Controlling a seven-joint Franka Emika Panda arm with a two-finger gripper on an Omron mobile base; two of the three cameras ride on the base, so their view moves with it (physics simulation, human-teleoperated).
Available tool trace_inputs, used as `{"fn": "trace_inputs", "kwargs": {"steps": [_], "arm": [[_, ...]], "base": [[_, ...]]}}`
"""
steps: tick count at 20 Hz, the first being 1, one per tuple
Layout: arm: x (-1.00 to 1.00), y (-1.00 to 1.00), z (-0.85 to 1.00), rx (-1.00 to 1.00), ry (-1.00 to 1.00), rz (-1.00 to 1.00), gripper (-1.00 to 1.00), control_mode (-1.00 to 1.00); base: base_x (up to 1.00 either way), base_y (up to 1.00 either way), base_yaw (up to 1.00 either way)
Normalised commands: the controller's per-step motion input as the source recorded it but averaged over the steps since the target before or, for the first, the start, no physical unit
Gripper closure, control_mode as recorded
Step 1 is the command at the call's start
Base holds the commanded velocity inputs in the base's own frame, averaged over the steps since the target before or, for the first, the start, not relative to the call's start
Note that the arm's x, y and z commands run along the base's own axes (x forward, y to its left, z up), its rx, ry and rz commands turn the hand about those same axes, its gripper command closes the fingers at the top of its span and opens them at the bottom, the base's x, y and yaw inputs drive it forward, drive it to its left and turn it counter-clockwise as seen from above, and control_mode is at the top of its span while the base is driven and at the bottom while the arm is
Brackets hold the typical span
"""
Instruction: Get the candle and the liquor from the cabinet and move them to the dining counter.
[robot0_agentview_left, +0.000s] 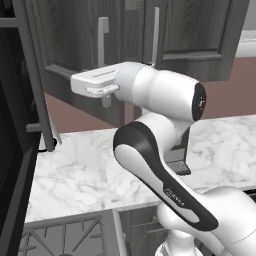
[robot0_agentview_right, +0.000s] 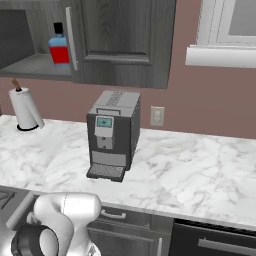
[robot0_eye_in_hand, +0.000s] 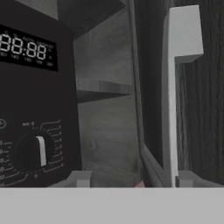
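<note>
Along the dusty-pink back wall runs a white, grey-veined marble worktop (robot0_agentview_right: 190, 165), with a grey coffee machine (robot0_agentview_right: 112, 134) standing on it, a paper-towel roll (robot0_agentview_right: 25, 110) further left, a wall socket (robot0_agentview_right: 157, 116) just right of the machine and a white window sill (robot0_agentview_right: 220, 55) above. Above the worktop hangs the cabinet (robot0_agentview_right: 125, 45), dark grey wood grain, with its left side open. On its shelf stands the liquor (robot0_agentview_right: 59, 46): red body, blue band, black cap, upright, just behind the door's silver handle (robot0_agentview_right: 70, 44). Up by the cabinet door, the gripper (robot0_eye_in_hand: 131, 180) has its fingertips (robot0_eye_in_hand: 187, 178) set wide, straddling a bar handle (robot0_eye_in_hand: 173, 96) beside a black appliance panel (robot0_eye_in_hand: 35, 100) with a dial.
</note>
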Motion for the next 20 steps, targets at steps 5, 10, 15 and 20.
{"fn": "trace_inputs", "kwargs": {"steps": [5, 10, 15, 20], "arm": [[-0.17, -0.01, 0.00, 0.00, 0.00, 0.01, -1.00, -1.00], [-0.96, -0.23, 0.00, 0.00, -0.01, 0.01, -1.00, -1.00], [-1.00, -0.56, 0.00, 0.00, -0.02, -0.05, -1.00, -1.00], [-1.00, -0.41, 0.00, 0.03, 0.00, -0.25, -1.00, -1.00]], "base": [[0.00, 0.00, 0.00], [0.00, 0.00, 0.00], [0.00, 0.00, 0.00], [0.00, 0.00, 0.00]]}}
